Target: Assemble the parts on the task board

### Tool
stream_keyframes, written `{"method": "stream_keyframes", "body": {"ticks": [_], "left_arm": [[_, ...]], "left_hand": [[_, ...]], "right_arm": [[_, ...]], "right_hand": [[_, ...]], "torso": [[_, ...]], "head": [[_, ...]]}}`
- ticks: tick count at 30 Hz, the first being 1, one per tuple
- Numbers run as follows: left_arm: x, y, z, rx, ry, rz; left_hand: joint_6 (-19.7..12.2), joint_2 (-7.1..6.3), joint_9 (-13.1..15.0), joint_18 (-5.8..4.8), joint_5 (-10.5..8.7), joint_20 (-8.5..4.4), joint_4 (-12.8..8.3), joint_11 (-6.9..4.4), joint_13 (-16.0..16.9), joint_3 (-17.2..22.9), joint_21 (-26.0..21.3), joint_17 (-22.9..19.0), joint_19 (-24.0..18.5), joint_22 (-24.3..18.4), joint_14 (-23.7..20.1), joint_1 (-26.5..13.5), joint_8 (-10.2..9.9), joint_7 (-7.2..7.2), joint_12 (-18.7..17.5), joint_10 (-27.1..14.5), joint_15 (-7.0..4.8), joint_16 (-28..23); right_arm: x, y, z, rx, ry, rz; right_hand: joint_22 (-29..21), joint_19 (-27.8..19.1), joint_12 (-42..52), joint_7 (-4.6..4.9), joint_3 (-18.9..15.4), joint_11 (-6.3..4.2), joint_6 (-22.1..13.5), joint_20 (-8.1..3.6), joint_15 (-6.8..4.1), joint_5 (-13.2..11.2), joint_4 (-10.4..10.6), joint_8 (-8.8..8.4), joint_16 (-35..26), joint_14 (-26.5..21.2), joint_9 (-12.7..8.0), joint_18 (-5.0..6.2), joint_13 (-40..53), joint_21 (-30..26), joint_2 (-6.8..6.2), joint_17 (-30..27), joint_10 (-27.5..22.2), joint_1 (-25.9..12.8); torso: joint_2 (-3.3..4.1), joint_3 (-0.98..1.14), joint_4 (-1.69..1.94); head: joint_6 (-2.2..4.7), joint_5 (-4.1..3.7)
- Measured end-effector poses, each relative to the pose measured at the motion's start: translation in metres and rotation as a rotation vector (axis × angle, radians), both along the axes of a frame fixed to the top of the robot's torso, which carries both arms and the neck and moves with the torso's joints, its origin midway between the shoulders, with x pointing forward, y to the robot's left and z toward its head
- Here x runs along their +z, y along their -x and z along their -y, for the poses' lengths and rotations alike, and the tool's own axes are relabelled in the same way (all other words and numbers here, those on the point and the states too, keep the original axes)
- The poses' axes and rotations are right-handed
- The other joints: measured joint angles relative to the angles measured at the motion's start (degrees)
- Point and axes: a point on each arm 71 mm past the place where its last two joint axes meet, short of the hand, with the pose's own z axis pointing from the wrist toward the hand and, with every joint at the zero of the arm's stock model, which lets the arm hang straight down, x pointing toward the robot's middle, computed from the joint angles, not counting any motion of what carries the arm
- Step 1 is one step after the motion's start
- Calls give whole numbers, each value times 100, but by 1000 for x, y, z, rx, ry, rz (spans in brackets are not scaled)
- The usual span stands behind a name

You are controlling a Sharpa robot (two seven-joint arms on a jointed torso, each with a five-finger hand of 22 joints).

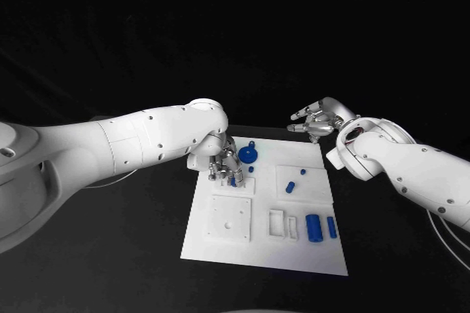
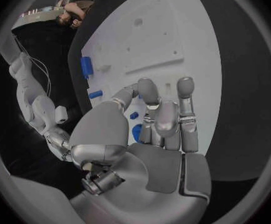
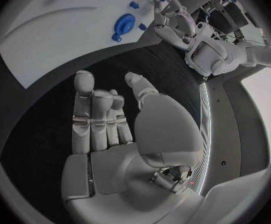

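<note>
Two hands are working around the task board (image 1: 227, 248), which is lying in the middle of the black table (image 1: 98, 259). The left hand (image 1: 224, 168) is reaching down over the board's near-left raised block (image 1: 241, 185), its fingers (image 2: 157, 115) drawn close together and pointing at the surface; it is most likely pinching a small blue piece at its fingertips. The right hand (image 1: 316, 123) is hovering off the board's far-right corner above the table, fingers (image 3: 93, 119) drawn in and holding nothing.

Loose parts are lying well apart on the board: a round blue knob (image 1: 248, 153) just beside the left hand, a small peg (image 1: 290, 187) on the square plate (image 1: 301, 184), and a large cylinder (image 1: 314, 227) beside a slimmer one (image 1: 332, 227) near the board's right edge.

Likely hazards, as judged from this arrangement: the left fingers, descending so close to the knob, may be nudging it off its place; a piece entering its seat tilted may be jamming; and sideways pressure may be sliding the unsecured board, since the free hand is not bracing it.
</note>
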Motion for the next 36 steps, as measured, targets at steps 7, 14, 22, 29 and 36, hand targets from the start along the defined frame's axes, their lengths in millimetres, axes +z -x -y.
{"method": "stream_keyframes", "body": {"ticks": [7, 14, 22, 29, 36], "left_arm": [[-1, -1, 0, 5, -1, -8], [-1, -1, 1, 9, 1, -14], [-1, -1, 1, 8, 1, -19], [-1, 0, 2, 4, 4, -26], [-1, -1, 2, 3, 5, -27]], "left_hand": [[1, 53, 11, 0, -1, 0, 4, 0, 0, 19, 0, 12, 0, 0, -26, -53, 6, 1, 24, 0, -11, 0], [1, 110, 60, 0, -23, 0, -9, 1, 4, 59, 0, 32, 0, 4, -27, -110, 6, 1, 62, 1, -10, 0], [2, 208, 105, 0, -46, 0, -53, 1, 49, 102, 0, 52, 0, 4, -27, -208, 14, 1, 113, 1, -10, 23], [2, 212, 104, 0, -30, 0, -65, 1, 56, 113, 0, 72, 0, 3, -27, -211, 28, 2, 113, 1, -9, 23], [2, 211, 108, 0, -22, 11, -65, 2, 60, 112, 16, 72, -11, 3, -27, -211, 27, 2, 113, 1, -9, 23]], "right_arm": [[0, 0, 0, 0, 0, 0], [0, 0, -1, 0, -1, 0], [0, 0, -1, 0, -1, -1], [-1, -1, -1, 0, -1, -1], [-1, -1, -1, 0, -1, -1]], "right_hand": [[0, 0, 0, 0, 0, 0, 0, 0, 0, 0, 0, 0, 0, 0, 0, 0, 0, 0, 0, 0, 0, 0], [0, 0, 0, 0, 0, 0, 0, 0, 0, 0, 0, 0, 0, 0, 0, 0, 0, 0, 0, 0, 0, 0], [0, 0, 0, 0, 0, 0, 0, 0, 0, 0, 0, 0, 0, 0, 0, 0, 0, 0, 0, 0, 0, 0], [0, 0, 0, 0, 0, 0, 0, 0, 0, 0, 0, 0, 0, 0, 0, 0, 0, 0, 0, -1, 0, 0], [-1, 0, 0, 0, 0, 0, 0, 0, 0, 0, 0, 0, 0, 0, 0, 0, 0, 0, 0, -1, 0, 0]], "torso": [[-2, -2, 0], [-2, -4, 4], [-5, -7, 7], [-5, -7, 7], [-5, -7, 7]], "head": [[-7, -9], [-21, -10], [-32, -10], [-33, -10], [-39, -5]]}}
